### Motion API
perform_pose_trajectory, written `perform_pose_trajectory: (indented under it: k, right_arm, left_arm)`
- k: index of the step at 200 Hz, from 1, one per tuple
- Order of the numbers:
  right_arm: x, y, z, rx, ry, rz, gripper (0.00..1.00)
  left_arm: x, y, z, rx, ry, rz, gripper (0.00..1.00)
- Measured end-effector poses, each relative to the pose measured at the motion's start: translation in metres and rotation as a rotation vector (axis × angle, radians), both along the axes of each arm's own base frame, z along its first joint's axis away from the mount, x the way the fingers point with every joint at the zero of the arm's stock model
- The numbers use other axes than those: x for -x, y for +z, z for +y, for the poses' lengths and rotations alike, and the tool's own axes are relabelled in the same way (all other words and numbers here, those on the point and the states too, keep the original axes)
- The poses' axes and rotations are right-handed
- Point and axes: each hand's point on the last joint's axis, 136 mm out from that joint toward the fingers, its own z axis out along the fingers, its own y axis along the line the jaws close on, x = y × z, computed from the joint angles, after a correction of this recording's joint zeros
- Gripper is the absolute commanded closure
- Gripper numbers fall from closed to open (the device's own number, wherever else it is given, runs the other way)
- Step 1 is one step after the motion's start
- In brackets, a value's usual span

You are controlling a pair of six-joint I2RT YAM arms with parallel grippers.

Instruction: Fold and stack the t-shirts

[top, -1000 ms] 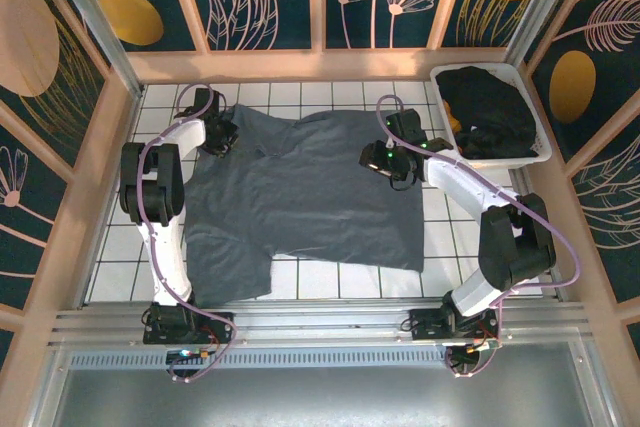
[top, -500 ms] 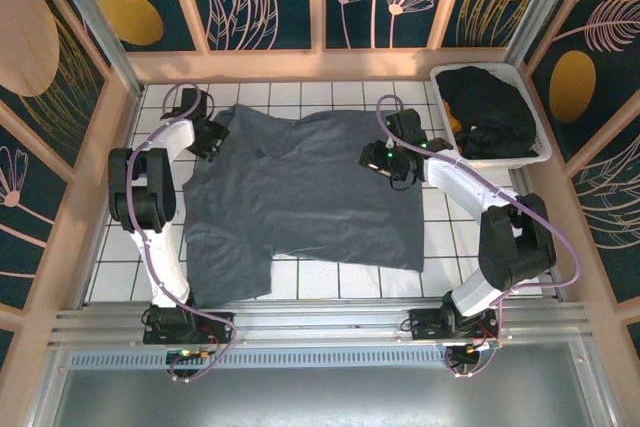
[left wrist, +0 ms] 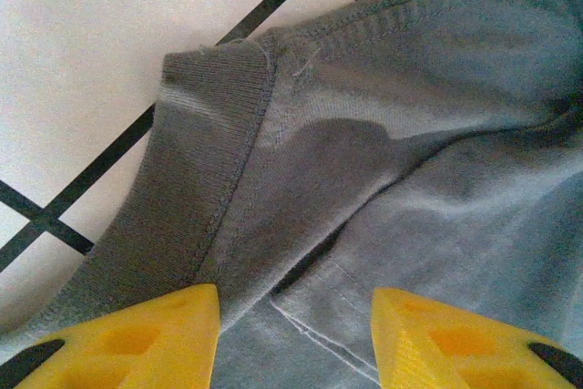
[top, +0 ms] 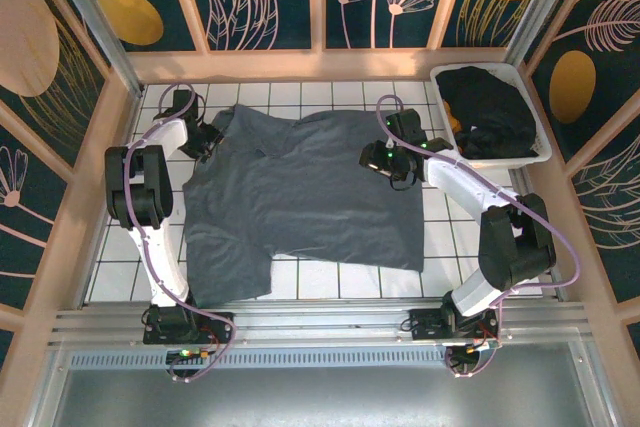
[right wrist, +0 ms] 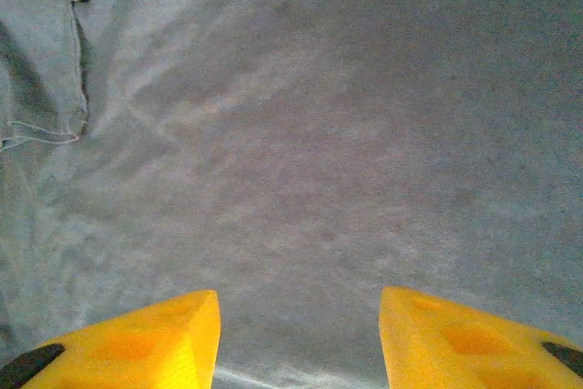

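The slate blue-grey t-shirt point(top: 300, 192) lies spread on the white tiled table point(top: 440, 247), wrinkled near its far left corner. My left gripper point(top: 207, 139) is open at that corner, its yellow fingertips point(left wrist: 137, 339) either side of a fold beside the ribbed hem point(left wrist: 196, 161). My right gripper point(top: 380, 159) is open over the shirt's far right part, with flat cloth point(right wrist: 301, 152) between its fingertips point(right wrist: 455, 339). Black t-shirts point(top: 490, 107) fill the bin.
A white plastic bin point(top: 538, 152) stands at the far right corner. Wooden rails point(top: 90, 197) fence the table on the left, right and far sides. An aluminium rail point(top: 320, 322) runs along the near edge by the arm bases.
My left arm has swung left and slightly back, drawing the shirt's far left corner outward. The right arm has stayed put.
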Motion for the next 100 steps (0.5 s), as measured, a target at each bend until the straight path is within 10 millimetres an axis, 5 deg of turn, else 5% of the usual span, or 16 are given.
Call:
perform_pose_trajectory:
  k: [100]
  right_arm:
    - [0.0, 0.0001, 0.0001, -0.001, 0.0, 0.0, 0.5]
  left_arm:
    - [-0.0008, 0.0016, -0.0095, 0.03, -0.05, -0.008, 0.57]
